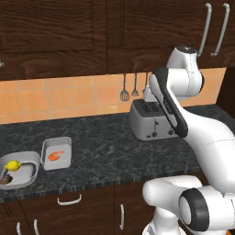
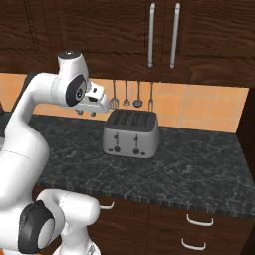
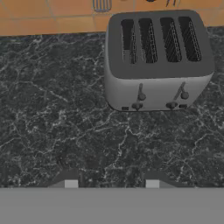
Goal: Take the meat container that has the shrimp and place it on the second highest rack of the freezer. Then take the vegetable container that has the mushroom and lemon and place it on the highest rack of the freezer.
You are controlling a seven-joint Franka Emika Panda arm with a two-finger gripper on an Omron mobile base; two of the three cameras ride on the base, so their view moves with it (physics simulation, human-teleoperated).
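Observation:
The meat container (image 1: 67, 148), a small grey tray, lies at the left of the dark counter with the orange shrimp (image 1: 55, 156) inside. Just left of it, near the counter's front edge, the vegetable container (image 1: 28, 157) holds the yellow lemon (image 1: 13, 165) and the dark mushroom (image 1: 5, 179). My gripper (image 2: 86, 113) hangs above the counter, left of the toaster and far to the right of both trays. In the hand view my gripper (image 3: 111, 181) is open, with only bare counter between its fingertips. The freezer and its racks are out of view.
A grey four-slot toaster (image 1: 151, 120) (image 2: 131, 133) (image 3: 157, 61) stands against the orange tiled wall. Kitchen utensils (image 1: 130, 88) (image 2: 131, 94) hang above it. Dark wooden cabinets with grey handles (image 2: 162, 35) run overhead, and drawers (image 1: 69, 200) sit below the counter.

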